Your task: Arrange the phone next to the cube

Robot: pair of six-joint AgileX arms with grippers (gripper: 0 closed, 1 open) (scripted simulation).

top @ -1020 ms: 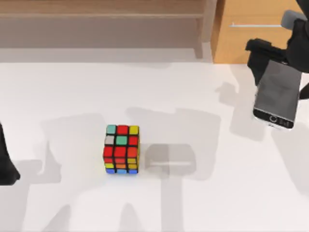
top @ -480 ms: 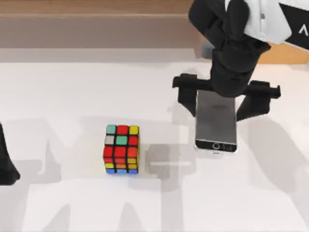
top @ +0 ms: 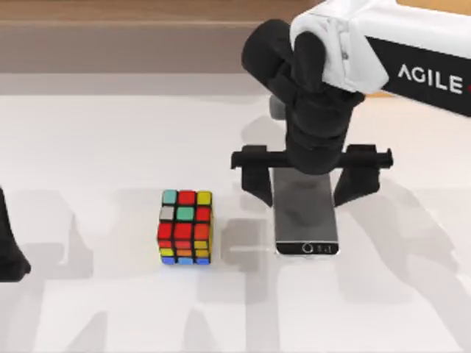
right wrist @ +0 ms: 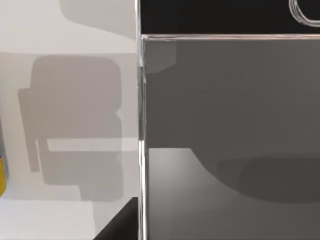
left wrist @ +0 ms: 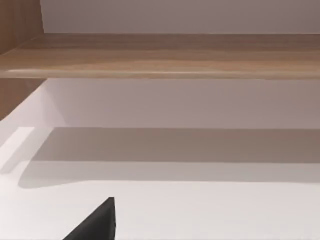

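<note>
Between the right gripper [top: 307, 176]'s jaws, which stand spread wide to either side, the phone [top: 306, 215] hangs gripped across its width near the far end, screen up and home button toward the near edge, above the white bench [top: 96, 132] with its shadow beneath it. It sits to the right of the cube [top: 184, 226], near it but with a clear gap between them. Thin, stiff and glossy, it is likely light but slippery, so holding its long edges looks soundest; the left arm [top: 9, 250] waits at the bench's left edge.
</note>
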